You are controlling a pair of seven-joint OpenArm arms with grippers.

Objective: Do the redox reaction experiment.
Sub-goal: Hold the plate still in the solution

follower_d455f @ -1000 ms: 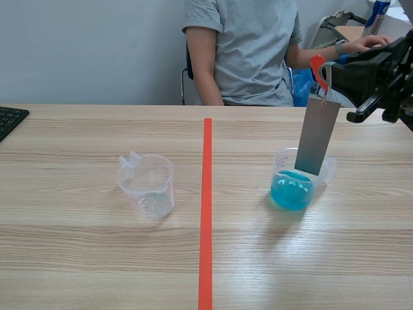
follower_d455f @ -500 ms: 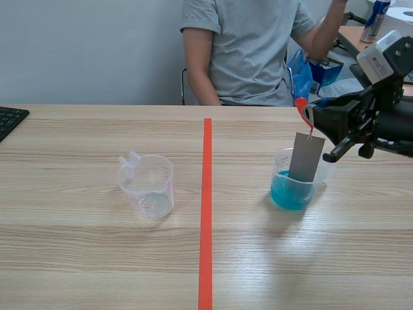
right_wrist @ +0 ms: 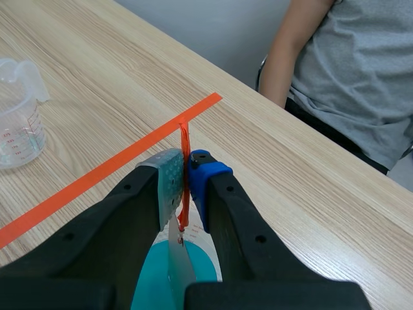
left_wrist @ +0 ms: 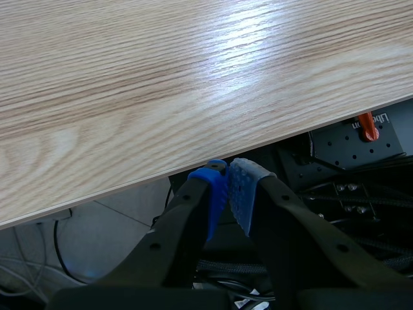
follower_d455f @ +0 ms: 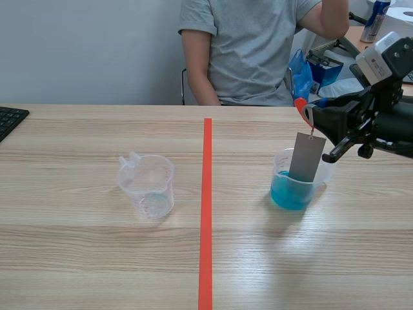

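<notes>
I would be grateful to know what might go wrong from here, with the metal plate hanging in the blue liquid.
1. The right end effector pinches only the thin orange-red loop, so the grey metal plate may swing or slip free and splash.
2. The plate hangs inside the plastic measuring cup of blue liquid. A sideways pull before lifting could catch the wall and tip the cup over.

Around the table's edges
A person in a grey short-sleeved T-shirt [follower_d455f: 248,45] sits across the pale wooden table [follower_d455f: 97,258] — a black keyboard [follower_d455f: 10,119] at its left edge, a blue plastic bag [follower_d455f: 301,74] beside them.
</notes>
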